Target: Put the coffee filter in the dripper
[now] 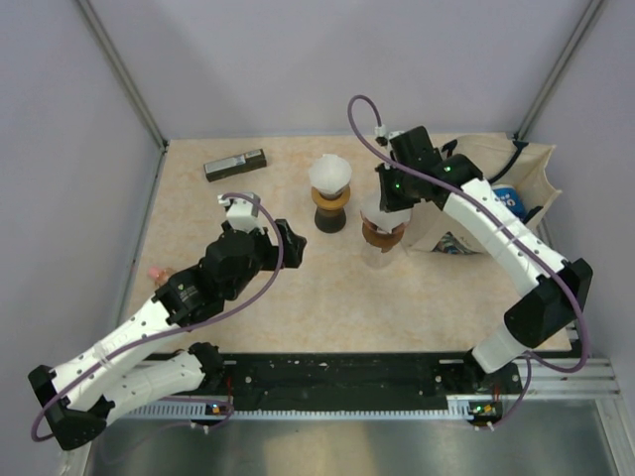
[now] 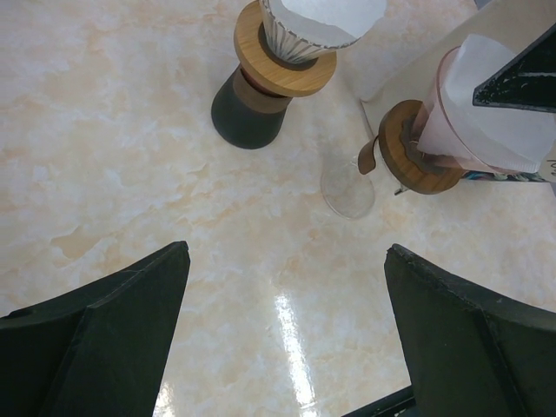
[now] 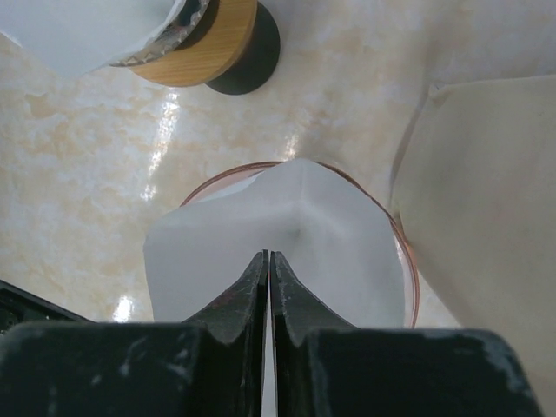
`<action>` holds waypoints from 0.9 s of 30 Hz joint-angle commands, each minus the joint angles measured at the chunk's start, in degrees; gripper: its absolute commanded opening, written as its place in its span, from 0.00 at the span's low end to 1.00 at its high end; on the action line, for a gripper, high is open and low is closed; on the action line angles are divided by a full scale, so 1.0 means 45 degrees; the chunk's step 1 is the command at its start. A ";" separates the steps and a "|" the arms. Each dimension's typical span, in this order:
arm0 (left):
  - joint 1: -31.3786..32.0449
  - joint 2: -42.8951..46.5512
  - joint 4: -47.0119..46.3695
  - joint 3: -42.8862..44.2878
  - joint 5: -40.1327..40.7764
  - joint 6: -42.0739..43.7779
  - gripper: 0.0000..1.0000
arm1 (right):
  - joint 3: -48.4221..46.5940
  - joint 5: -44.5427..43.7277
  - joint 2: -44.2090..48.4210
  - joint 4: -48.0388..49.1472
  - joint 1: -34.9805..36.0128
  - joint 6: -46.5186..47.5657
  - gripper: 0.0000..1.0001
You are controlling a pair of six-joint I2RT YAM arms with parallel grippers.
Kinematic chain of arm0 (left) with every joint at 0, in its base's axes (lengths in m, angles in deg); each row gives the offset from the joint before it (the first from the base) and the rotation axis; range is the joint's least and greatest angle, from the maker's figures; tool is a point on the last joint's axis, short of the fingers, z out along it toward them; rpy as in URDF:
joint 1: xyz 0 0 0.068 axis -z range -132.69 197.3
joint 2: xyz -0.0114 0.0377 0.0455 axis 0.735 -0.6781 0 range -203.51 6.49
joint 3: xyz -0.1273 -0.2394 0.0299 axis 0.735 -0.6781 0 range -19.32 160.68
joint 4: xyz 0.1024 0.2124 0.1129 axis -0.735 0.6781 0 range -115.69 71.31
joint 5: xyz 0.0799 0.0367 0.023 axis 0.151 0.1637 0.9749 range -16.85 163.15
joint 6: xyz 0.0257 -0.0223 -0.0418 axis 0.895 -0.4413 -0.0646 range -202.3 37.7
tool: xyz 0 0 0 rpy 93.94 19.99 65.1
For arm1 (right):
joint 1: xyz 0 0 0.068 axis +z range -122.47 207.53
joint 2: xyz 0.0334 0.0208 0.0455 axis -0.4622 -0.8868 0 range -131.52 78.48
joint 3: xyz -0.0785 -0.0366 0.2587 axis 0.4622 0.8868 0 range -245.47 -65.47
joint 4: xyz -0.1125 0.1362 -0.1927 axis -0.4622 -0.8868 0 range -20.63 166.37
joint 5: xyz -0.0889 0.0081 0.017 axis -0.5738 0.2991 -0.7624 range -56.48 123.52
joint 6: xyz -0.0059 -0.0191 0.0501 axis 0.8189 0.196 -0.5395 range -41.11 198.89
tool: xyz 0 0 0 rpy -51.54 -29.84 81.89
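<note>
The right gripper (image 3: 269,258) pinches the coffee filter (image 3: 326,230), fingers pressed together, within the rim of the pink dripper (image 3: 410,278). The left gripper (image 2: 287,252) stands wide over open table (image 2: 122,148).

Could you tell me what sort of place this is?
Probably a robotics lab cell, not a kitchen: plain panels on metal posts enclose the table, with a ribbed dripper and a pink dripper on it.

Bright, even light from above. Glare streaks on the glossy table (image 3: 78,217) just left of the dripper (image 3: 228,174); shadows around it faint. My right gripper (image 3: 268,257) reads slightly soft.
</note>
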 commanded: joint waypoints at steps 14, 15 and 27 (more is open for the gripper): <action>-0.0214 0.0098 -0.0096 -0.0138 0.0211 -0.0305 0.99 | 0.1255 -0.0857 -0.0190 0.0506 0.0508 -0.0097 0.01; -0.0252 0.0098 -0.0058 -0.0138 0.0230 -0.0324 0.99 | 0.1274 -0.0856 -0.0191 0.0545 0.0508 -0.0078 0.01; -0.0370 0.0118 0.0001 -0.0216 0.0230 -0.0325 0.99 | 0.1899 -0.0934 -0.0386 0.0877 0.0508 -0.0156 0.00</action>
